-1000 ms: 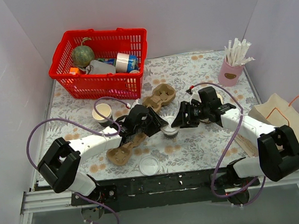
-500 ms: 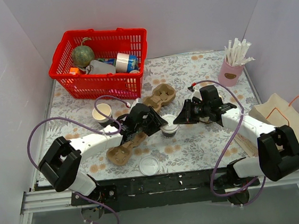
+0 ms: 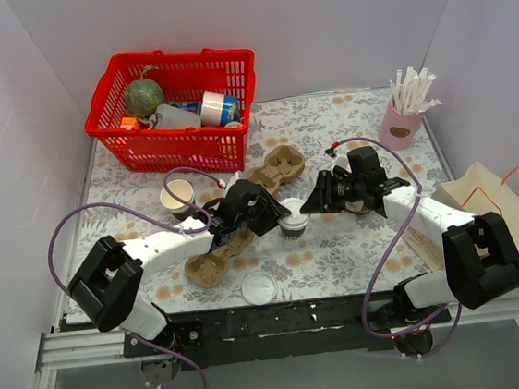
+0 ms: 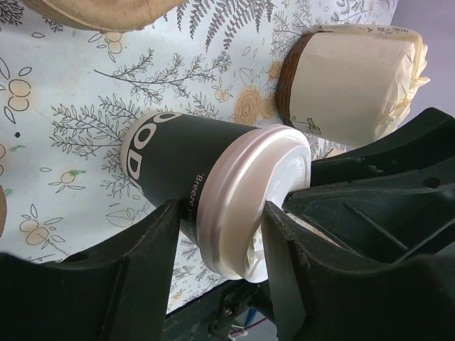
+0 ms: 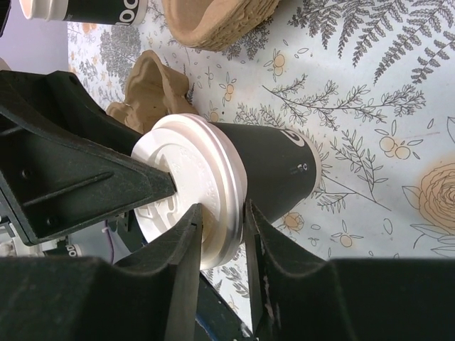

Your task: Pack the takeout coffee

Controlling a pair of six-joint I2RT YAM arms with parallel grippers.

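The takeout coffee (image 3: 293, 221), a dark-banded paper cup with a white lid, stands at the table's middle. My left gripper (image 3: 279, 217) reaches it from the left and my right gripper (image 3: 309, 210) from the right. In the left wrist view the cup (image 4: 178, 167) shows with the lid (image 4: 249, 185) between my left gripper's (image 4: 222, 207) jaws, one finger on the lid's top, the other at the dark wall. In the right wrist view my right gripper (image 5: 222, 208) pinches the lid's rim (image 5: 206, 177) of the cup (image 5: 274, 167).
A red basket (image 3: 108, 127) of items stands at the back left. An open lidless cup (image 3: 177, 197), two cardboard cup carriers (image 3: 277, 167) (image 3: 207, 267) and a loose lid (image 3: 259, 288) surround the cup. A pink holder (image 3: 399, 126) and a paper bag (image 3: 488, 203) are at the right.
The right gripper has shifted slightly toward the back of the table. The right gripper has drawn in closer on the lid.
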